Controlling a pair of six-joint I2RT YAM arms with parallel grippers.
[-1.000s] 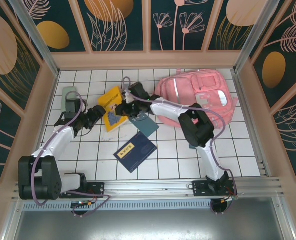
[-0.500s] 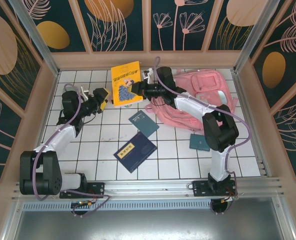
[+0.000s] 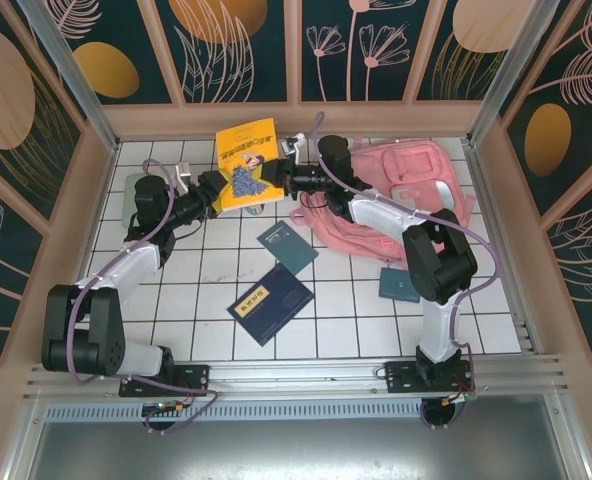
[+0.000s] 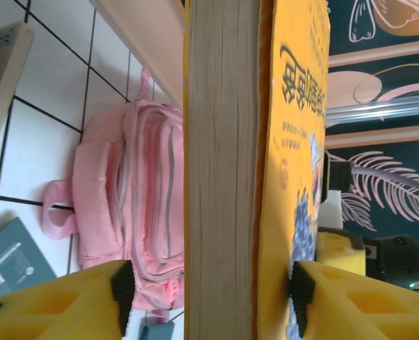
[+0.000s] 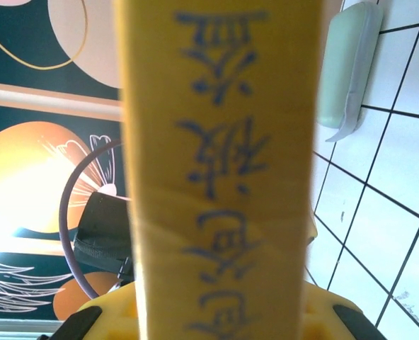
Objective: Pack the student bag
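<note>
Risk check, biggest item first.

- Large pink fabric backpack (image 3: 416, 165): lies flat at the back right of the white tiled table (image 3: 356, 320), partly under the right arm. I can't tell whether its main zip is open. If it's shut, the book has nowhere to go and will just shove the soft bag around.
- Thick yellow paperback book (image 3: 246, 150): held in the air over the back centre-left tiles, just left of the bag, between the two arms.
- Right gripper (image 3: 281, 180): clamped on the book at its spine side. It's a one-edge hold on a heavy book, so I'd expect it to pivot or sag in the pads.
- Left gripper (image 3: 214, 190): jaws apart, astride the page edge. One pad (image 4: 301, 294) is at the cover, the other pad (image 4: 122, 287) stands clear of the pages, so there's no grip there.
- Handover risk: if the right lets go before the left has closed, the book drops. If both clamp and the arms pull different ways, the cover bends or tears.
- A drop would likely land on the small teal booklet (image 3: 288, 248) or the dark blue flat book (image 3: 270, 303) below, knocking them askew.
- The arms are close together, so elbow and cable contact is possible during the swing to the bag.
</note>
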